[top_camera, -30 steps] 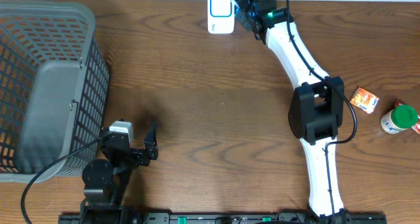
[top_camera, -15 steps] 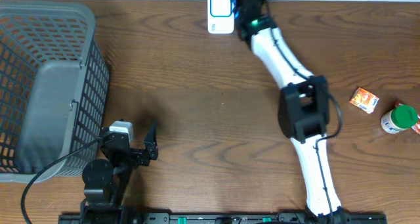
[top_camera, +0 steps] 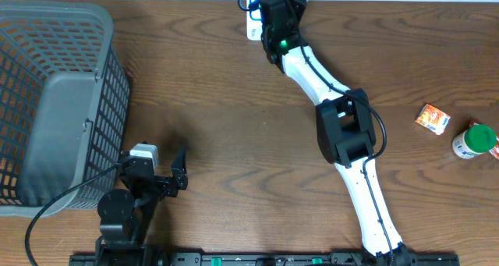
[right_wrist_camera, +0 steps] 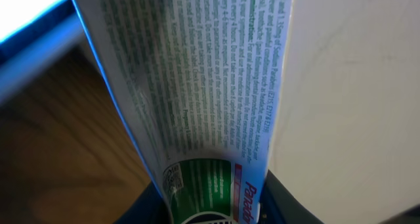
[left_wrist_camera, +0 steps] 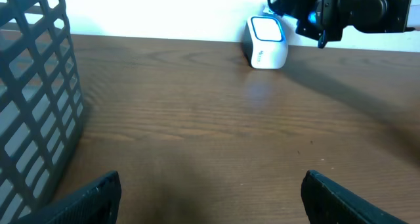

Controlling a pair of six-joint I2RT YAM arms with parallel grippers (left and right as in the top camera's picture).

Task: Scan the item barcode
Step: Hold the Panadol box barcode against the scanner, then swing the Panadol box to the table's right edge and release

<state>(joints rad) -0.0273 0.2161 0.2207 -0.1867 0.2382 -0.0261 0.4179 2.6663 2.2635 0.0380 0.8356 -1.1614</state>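
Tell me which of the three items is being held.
The printed white box, held by the right gripper at the scanner. The orange packet and green-lidded jar lie loose on the table, far right.

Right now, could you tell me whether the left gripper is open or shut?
Open: the left gripper shows black fingers wide apart, holding nothing.

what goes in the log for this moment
step: scan | right gripper: shut on box, at scanner | left gripper: open, near basket
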